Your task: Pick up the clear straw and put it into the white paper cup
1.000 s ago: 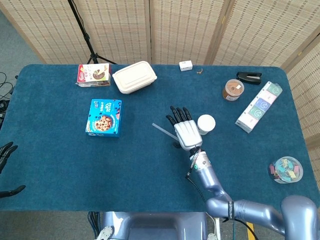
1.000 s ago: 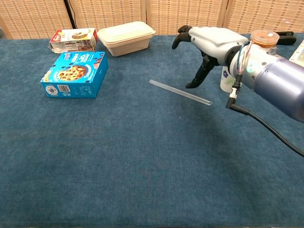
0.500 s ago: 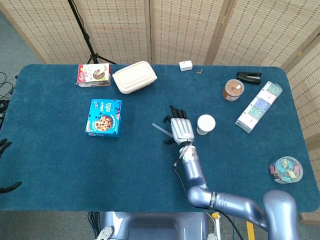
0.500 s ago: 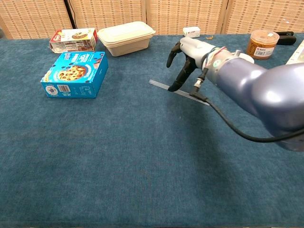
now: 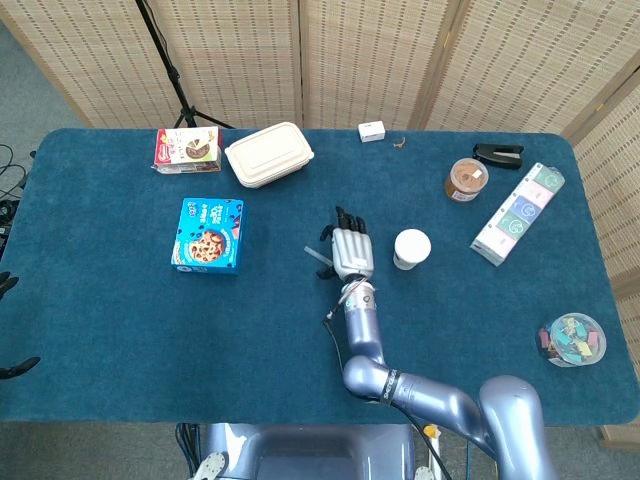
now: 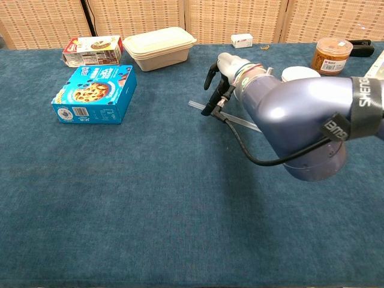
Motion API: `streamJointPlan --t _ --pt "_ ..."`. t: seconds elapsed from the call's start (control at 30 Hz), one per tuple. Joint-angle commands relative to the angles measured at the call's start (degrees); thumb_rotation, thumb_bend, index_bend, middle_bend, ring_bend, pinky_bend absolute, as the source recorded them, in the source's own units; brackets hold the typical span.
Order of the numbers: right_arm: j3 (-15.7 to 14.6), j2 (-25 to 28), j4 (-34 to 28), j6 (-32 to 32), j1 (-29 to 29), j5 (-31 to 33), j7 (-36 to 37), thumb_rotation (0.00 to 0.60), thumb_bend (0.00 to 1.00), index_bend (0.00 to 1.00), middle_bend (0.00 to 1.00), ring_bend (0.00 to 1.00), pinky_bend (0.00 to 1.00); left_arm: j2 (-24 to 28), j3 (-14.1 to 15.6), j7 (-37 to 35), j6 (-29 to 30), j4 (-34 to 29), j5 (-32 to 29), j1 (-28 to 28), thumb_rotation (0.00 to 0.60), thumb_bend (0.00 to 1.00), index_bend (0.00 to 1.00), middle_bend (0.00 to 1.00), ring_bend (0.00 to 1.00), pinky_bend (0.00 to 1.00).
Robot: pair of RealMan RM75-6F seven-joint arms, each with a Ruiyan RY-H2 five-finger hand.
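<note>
- My right robot hand (image 5: pixel 347 249) has slid left across mid-frame and dropped onto the straw (image 6: pixel 195 105); my dark fingers (image 6: pixel 210 105) now touch it, not yet clenched round it.
- The straw lies flat on the tabletop (image 5: pixel 120 310), left end poking out.
- The paper cup (image 5: pixel 411 248) stands just right, so the grasp comes next.
- My left robot hand (image 5: pixel 8 283), at the left edge, hangs loose and empty.

Clear straw (image 6: pixel 195 105) lies flat, seemingly partly hidden — upright white paper cup (image 5: pixel 411 248) stands near.
</note>
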Motion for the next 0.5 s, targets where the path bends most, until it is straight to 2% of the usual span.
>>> streamJointPlan --t 0.03,0.17,0.5 --pt "0.67 -0.42 0.49 -0.15 0.56 1.09 -0.09 0.600 0.00 0.39 0.00 0.00 0.00 0.01 -0.01 0.11 -0.21 -0.12 -0.04 -0.10 0.600 0.00 0.00 0.00 0.00 0.00" --pt "0.93 -0.63 1.44 -0.33 1.08 2.25 -0.73 0.600 0.01 0.40 0.00 0.00 0.00 0.01 -0.02 0.15 -0.19 -0.16 -0.05 -0.07 0.600 0.00 0.00 0.00 0.00 0.00" --pt "0.71 -0.72 2.48 -1.17 1.17 3.86 -0.96 0.600 0.17 0.44 0.00 0.00 0.00 0.02 -0.04 0.11 -0.34 -0.18 -0.05 -0.10 0.600 0.01 0.00 0.00 0.00 0.00"
